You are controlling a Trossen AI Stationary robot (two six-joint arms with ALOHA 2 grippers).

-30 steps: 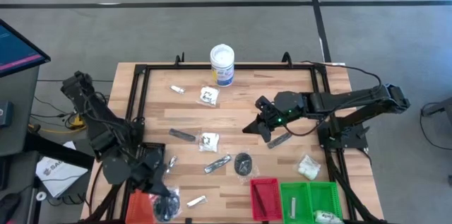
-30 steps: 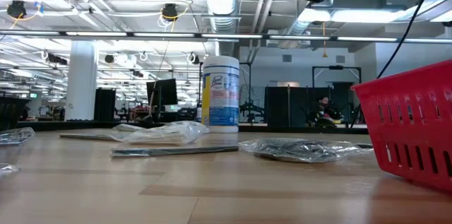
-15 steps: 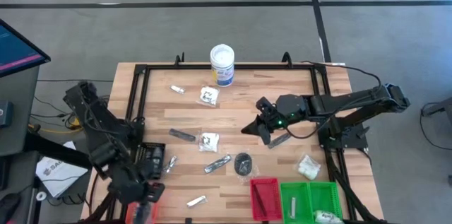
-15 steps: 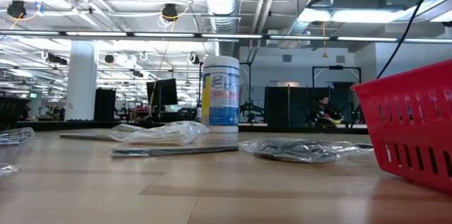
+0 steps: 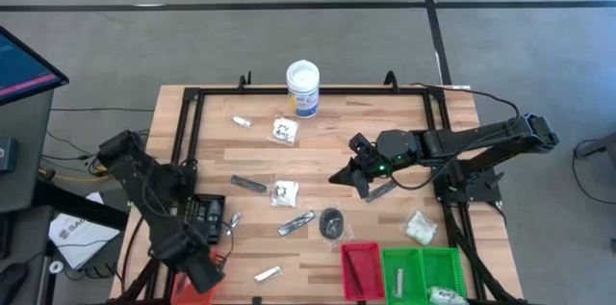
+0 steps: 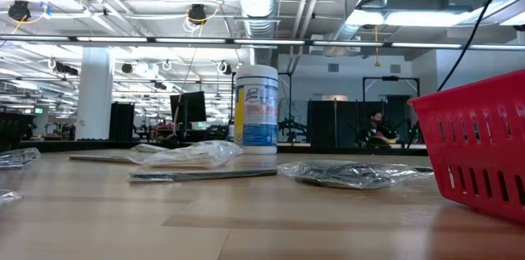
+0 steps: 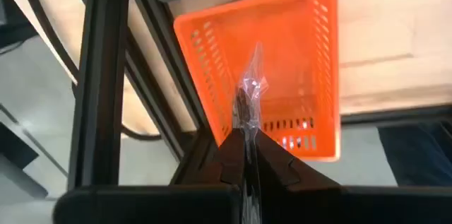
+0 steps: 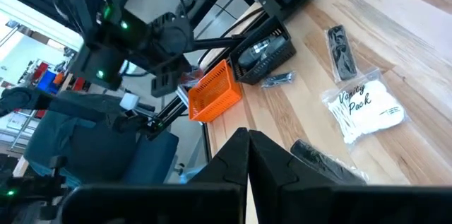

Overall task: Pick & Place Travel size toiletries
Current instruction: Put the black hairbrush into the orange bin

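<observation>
A: Starting nearest the front edge, the left gripper [image 7: 247, 146] hangs over the orange tray [image 7: 282, 54] at the table's front left corner, fingers clenched on a clear packet [image 7: 248, 93] with something dark inside.

B: And in the wrist view that packet stands up between the fingertips, right above the tray's open floor, not touching it.

A: Along the same front edge, the red tray [image 5: 360, 268] carries a slim dark stick, and the green tray [image 5: 423, 271] beside it has a pale packet at its front corner.

B: Loose toiletries next. A small silvery sachet [image 5: 267, 273] lies near the front, left of the red tray.

A: Just behind the red tray, a dark round disc [image 5: 332, 220] in clear wrap, with a silvery tube [image 5: 296, 222] to its left.

B: A white-filled packet [image 5: 421, 227] sits on the right side, just behind the green tray.

A: Mid-table now. The right gripper [image 5: 358, 178] hovers high over the boards, fingers pressed fully together, nothing between them.

B: A dark stick [image 5: 380, 190] lies on the table below it. They don't touch.

A: Left of centre, a swab packet [image 5: 285, 192] and a black stick [image 5: 248, 184] lie close together.

B: Farther back, another white packet [image 5: 284, 131] and a small silver piece [image 5: 242, 122].

A: At the far edge, the white tub [image 5: 302, 88] with the blue label stands upright.
</observation>
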